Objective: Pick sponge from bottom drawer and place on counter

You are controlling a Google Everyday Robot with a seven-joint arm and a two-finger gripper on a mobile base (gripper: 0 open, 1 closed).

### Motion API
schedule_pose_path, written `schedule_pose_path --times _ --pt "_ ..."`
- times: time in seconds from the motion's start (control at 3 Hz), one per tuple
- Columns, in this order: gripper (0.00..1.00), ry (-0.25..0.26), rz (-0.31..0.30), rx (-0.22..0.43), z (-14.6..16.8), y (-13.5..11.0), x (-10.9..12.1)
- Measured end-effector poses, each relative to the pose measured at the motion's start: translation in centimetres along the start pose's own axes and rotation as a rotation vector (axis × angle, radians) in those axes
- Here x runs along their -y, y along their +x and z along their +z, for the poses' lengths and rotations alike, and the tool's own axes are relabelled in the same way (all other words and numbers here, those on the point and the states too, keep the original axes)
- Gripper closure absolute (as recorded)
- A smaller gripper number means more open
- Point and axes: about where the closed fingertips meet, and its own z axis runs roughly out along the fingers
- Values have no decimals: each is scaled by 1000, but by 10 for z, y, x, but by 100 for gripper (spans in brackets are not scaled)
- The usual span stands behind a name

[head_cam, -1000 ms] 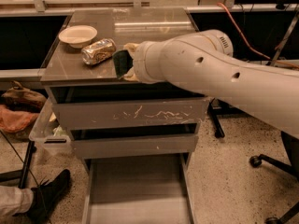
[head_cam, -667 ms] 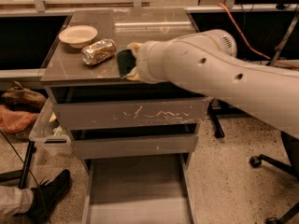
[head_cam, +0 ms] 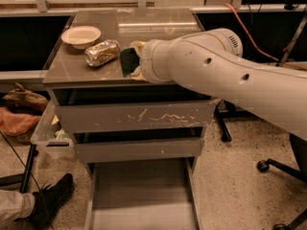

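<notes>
The sponge [head_cam: 127,61] shows its dark green face at the end of my white arm, over the front part of the glossy counter [head_cam: 158,23], just right of the crushed gold can [head_cam: 101,52]. My gripper [head_cam: 133,60] is mostly hidden behind the arm's wrist; its pale fingers [head_cam: 137,45] show above and below the sponge and are shut on it. I cannot tell whether the sponge touches the counter. The bottom drawer [head_cam: 141,200] is pulled out, and its flat floor is bare.
A cream bowl [head_cam: 80,36] sits at the counter's back left. The scratched drawer front [head_cam: 134,116] and the middle drawer [head_cam: 139,148] are closed. A plastic bin [head_cam: 48,135] hangs at the cabinet's left. A person's shoe [head_cam: 53,202] is at bottom left, and a chair base [head_cam: 283,169] at right.
The arm has shifted slightly right, carrying the sponge with it. The can, the bowl and the drawers have not moved.
</notes>
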Motion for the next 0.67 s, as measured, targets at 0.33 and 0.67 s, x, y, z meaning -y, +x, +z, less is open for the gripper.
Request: schedule_pose_path --times 0.33,0.67 --pt "100 75 -45 -16 6 23 39" --pt "100 135 -58 -31 12 51 92"
